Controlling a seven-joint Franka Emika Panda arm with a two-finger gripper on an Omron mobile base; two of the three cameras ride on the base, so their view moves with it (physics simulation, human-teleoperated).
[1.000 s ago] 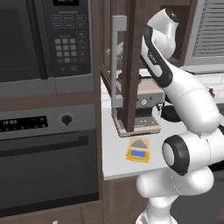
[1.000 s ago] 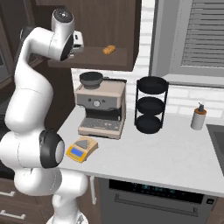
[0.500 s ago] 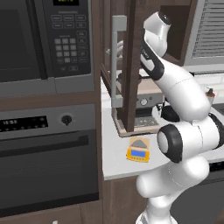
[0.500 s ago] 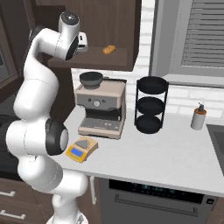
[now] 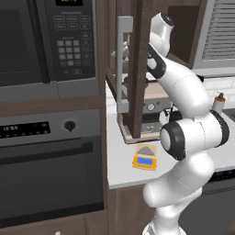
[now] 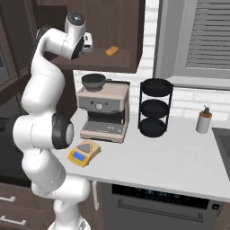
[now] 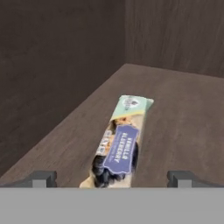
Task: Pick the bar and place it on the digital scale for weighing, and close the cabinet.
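Note:
The bar (image 7: 119, 144) lies flat on the dark wooden shelf inside the cabinet (image 6: 117, 22), a pale packet with a purple label, its near end low between my fingertips (image 7: 41, 177). My gripper (image 7: 111, 178) is open, the jaws wide on either side of the bar's near end and not touching it. From the right base view the gripper (image 6: 87, 41) reaches into the cabinet at shelf height. The cabinet door (image 5: 137, 69) stands open with its grey handle (image 5: 121, 64) toward the base. The digital scale (image 6: 83, 152) sits on the counter in front of the coffee machine, also the digital scale (image 5: 145, 157).
A small orange object (image 6: 112, 50) rests on the shelf right of the hand. Below stand a coffee machine (image 6: 104, 112), a black tiered rack (image 6: 155, 108) and a soap bottle (image 6: 204, 120). A microwave (image 5: 46, 41) and oven (image 5: 50, 170) fill the wall left of the door.
The hand has moved a little further right into the cabinet along the shelf. The jaws have stayed open.

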